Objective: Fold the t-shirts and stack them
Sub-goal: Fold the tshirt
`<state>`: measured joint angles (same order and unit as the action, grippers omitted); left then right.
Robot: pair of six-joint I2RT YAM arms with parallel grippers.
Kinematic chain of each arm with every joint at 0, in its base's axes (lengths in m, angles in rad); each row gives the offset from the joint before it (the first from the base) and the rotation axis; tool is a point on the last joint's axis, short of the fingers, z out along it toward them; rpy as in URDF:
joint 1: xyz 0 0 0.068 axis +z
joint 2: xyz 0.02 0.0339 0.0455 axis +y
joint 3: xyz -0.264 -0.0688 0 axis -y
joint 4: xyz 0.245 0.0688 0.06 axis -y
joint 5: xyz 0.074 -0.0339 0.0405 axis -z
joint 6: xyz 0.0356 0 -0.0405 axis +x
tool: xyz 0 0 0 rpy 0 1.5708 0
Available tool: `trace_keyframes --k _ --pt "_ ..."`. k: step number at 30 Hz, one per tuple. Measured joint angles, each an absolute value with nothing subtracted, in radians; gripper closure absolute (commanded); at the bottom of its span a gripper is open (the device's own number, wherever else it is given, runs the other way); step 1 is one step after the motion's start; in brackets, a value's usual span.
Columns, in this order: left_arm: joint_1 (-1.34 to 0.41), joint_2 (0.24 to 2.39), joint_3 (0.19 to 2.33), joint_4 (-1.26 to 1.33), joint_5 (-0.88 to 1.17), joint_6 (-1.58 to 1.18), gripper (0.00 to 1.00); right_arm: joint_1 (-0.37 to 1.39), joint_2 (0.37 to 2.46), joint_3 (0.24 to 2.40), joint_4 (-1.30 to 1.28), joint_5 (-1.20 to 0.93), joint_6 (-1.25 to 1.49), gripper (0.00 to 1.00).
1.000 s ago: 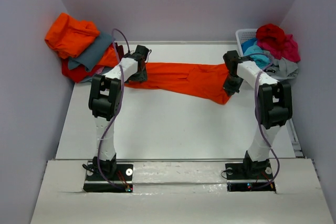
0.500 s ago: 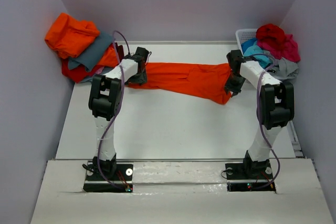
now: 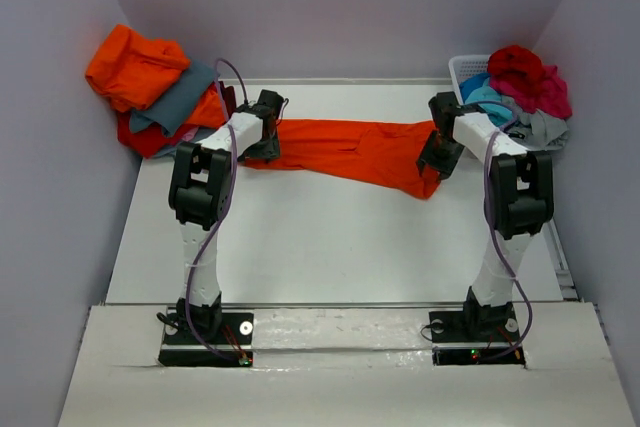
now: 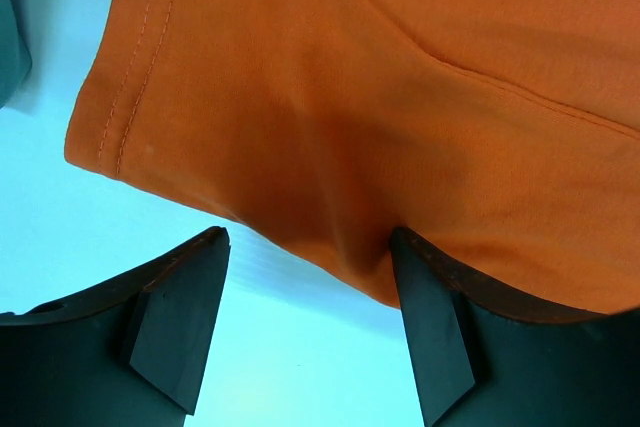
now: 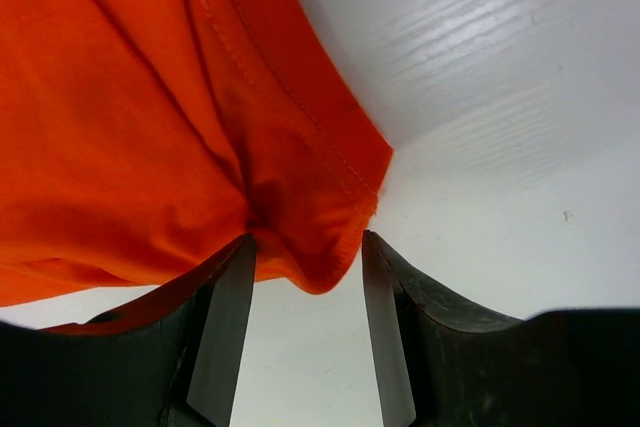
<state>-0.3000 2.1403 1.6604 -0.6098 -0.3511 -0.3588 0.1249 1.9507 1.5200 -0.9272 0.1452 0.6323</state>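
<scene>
The orange t-shirt [image 3: 350, 152] lay stretched in a long band across the far half of the table [image 3: 330, 237]. It was probably drawn taut that way so it could be flattened before any fold was made. The left gripper [image 4: 310, 237] sat at the shirt's left end and the right gripper [image 5: 305, 247] at its right end, one arm to each side so the cloth could be pulled evenly. Beyond the shirt's left end sat a heap of orange, red and grey shirts [image 3: 150, 87]. Beyond its right end stood a white basket [image 3: 462, 69] piled with crimson, turquoise and grey ones. The overhead view showed this whole layout but hid the fingertips under the wrists. The right wrist camera showed fingers still apart around a bunched corner, with creases running toward the gap. The left wrist camera showed fingers set wide apart with a hemmed edge sagging between them. Whether that pair truly held the cloth, I could not tell.
</scene>
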Motion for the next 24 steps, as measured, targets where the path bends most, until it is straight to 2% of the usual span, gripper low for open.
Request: trace_keyframes --k 14,24 --pt "-0.3 2.14 1.66 -0.61 -0.352 -0.356 0.22 0.125 1.982 1.581 -0.905 0.091 0.629 0.49" --pt "-0.3 2.14 1.66 -0.611 -0.351 -0.356 0.22 0.125 1.985 1.519 -0.878 0.047 0.633 0.52"
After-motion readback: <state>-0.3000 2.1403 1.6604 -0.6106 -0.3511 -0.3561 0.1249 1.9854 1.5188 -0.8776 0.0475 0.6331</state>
